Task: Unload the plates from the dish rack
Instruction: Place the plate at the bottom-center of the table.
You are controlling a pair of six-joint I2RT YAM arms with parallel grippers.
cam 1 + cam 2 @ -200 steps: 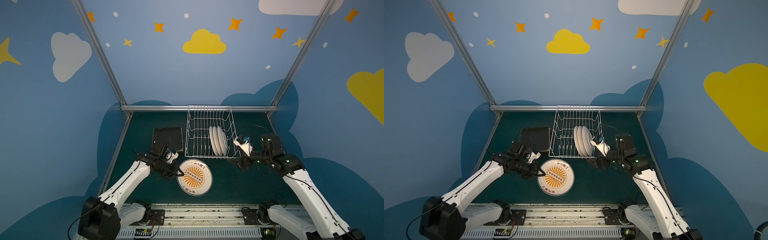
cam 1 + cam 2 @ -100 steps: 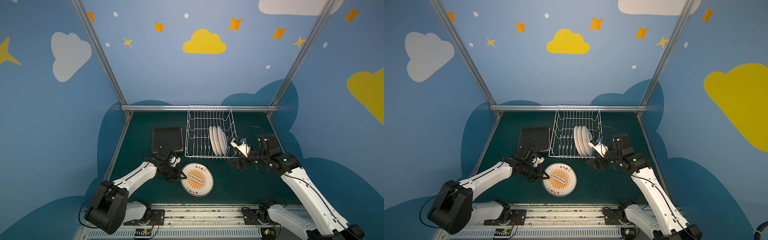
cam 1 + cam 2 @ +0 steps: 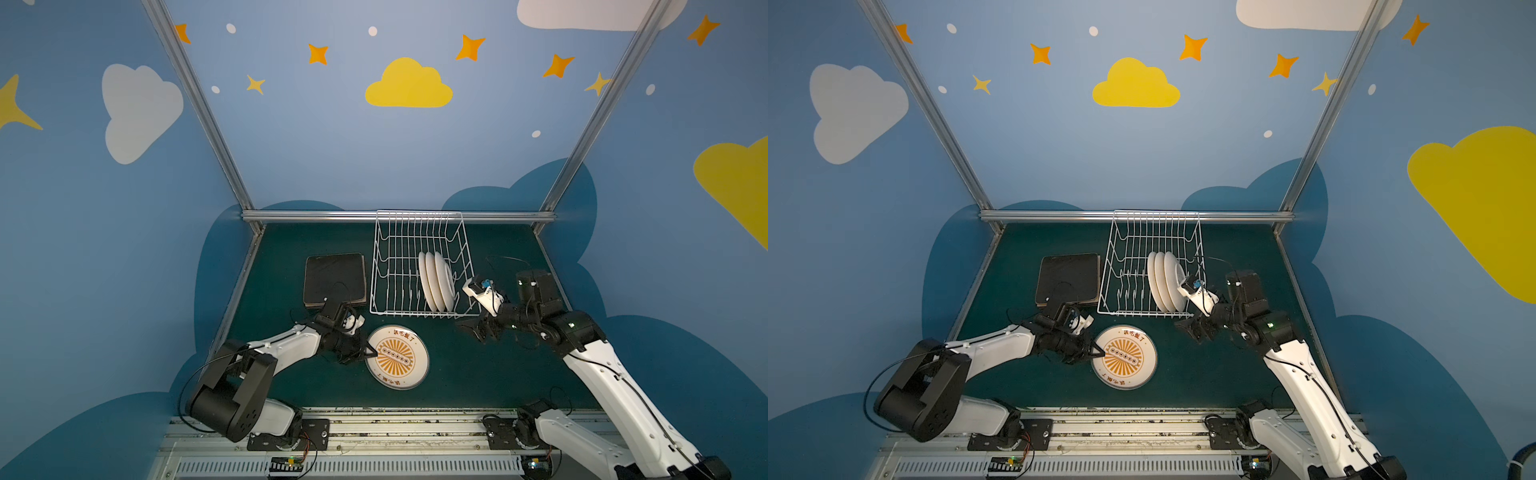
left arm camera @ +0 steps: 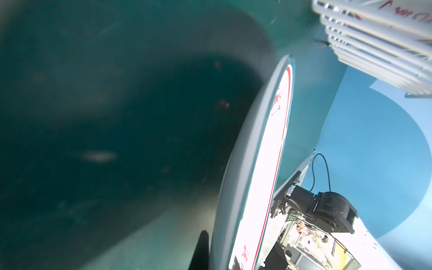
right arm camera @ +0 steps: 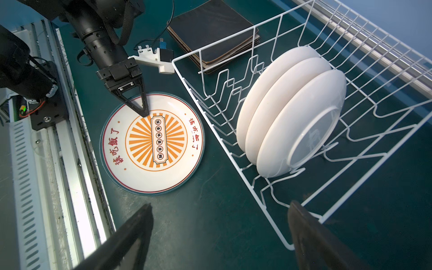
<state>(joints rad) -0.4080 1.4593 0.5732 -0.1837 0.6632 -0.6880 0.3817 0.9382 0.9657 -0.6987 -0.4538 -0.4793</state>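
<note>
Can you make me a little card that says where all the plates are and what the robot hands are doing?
In rack: three white plates standing on edge in the dish rack
Out: orange plate lying in front of the rack
Beside rack: stack of black square plates
Left gripper: shut on the orange plate's rim
Right gripper: open, empty, by the rack's corner

Dish rack (image 3: 399,314): white wire basket with flared sides, upright at the back of the green table (image 3: 478,374).
White plates (image 3: 436,282), three: round, on edge between the tines, leaning together, plain undersides showing.
Printed plate (image 3: 397,357): round, orange sunburst centre with red characters, face up in front of the rack.
Square plates (image 3: 335,278): stacked, black backs up, beside the rack.
</note>
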